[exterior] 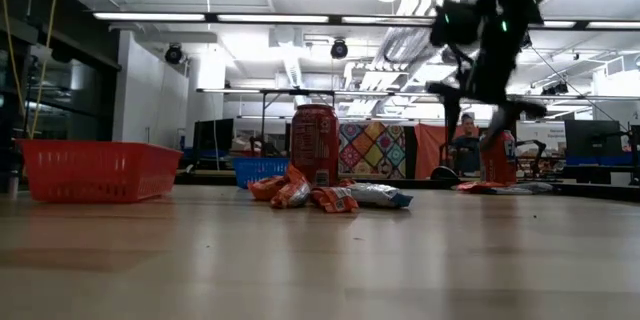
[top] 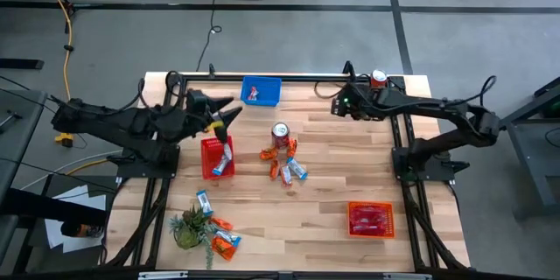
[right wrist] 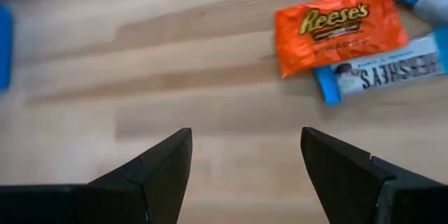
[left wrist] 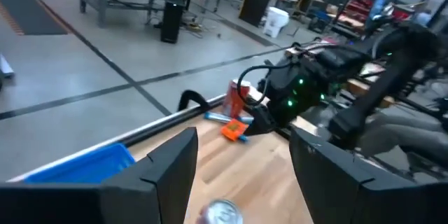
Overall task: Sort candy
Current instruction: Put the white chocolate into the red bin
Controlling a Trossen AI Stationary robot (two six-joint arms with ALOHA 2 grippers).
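A pile of orange and blue-and-white candy packets lies at the table's middle, next to a red drink can. More candy lies around the green plant at the near left. An orange packet and a blue-and-white one lie flat on the wood just beyond my right gripper, which is open and holds nothing, at the far right. My left gripper hangs open and holds nothing above the red basket, with its fingers pointing across the table.
A blue basket with a packet in it stands at the far edge. An orange-red basket stands at the near right. A second can stands at the far right corner. Bare wood lies between the pile and the near edge.
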